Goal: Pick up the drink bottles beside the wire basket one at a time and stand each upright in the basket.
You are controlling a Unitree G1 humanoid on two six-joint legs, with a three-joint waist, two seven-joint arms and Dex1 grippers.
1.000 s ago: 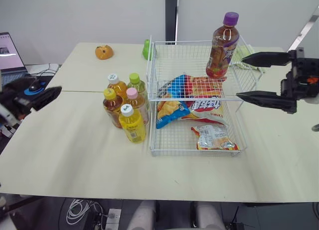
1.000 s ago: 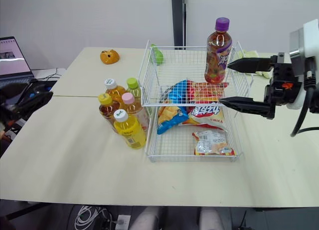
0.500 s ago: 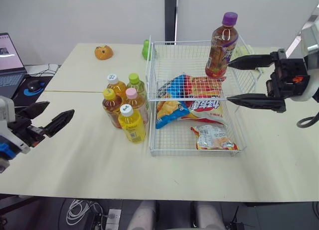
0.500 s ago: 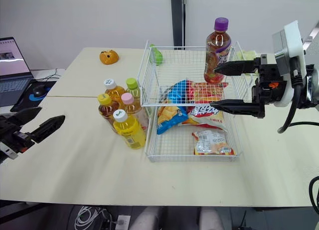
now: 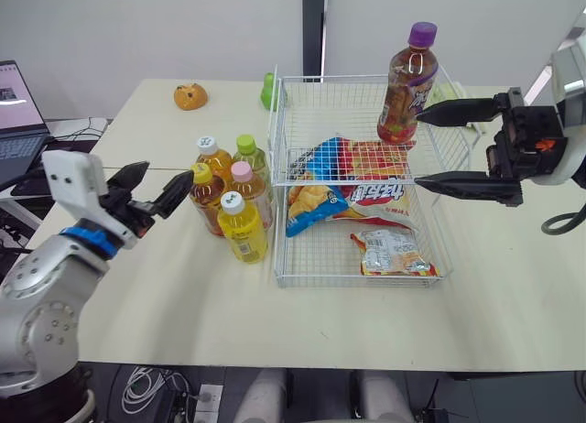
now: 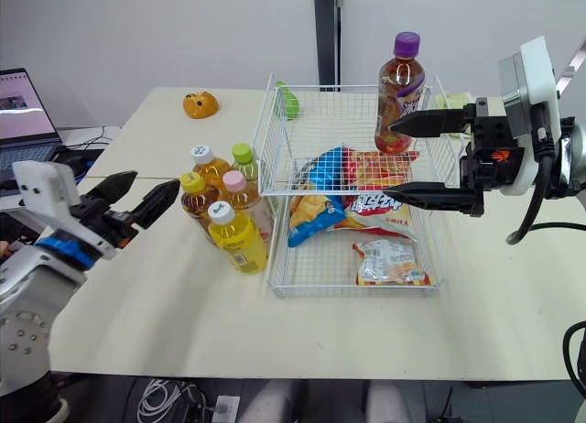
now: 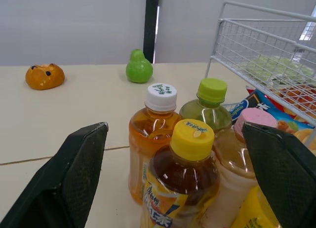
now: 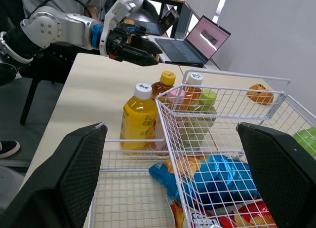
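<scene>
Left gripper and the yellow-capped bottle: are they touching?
Apart. In the left wrist view the left gripper is open, jaws flanking the yellow-capped bottle with clear gaps.

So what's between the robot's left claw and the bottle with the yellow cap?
Nothing. Only a short stretch of bare table separates the open left gripper from the yellow-capped bottle, as the left eye view shows.

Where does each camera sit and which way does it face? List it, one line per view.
Eye views: on the head, facing forward and down over the wire basket and drink bottles; left gripper and right gripper show.
Left wrist view: along its own open gripper toward the bottles.
Right wrist view: along its own open gripper, across the basket toward the left gripper.
All share the yellow-capped bottle.
</scene>
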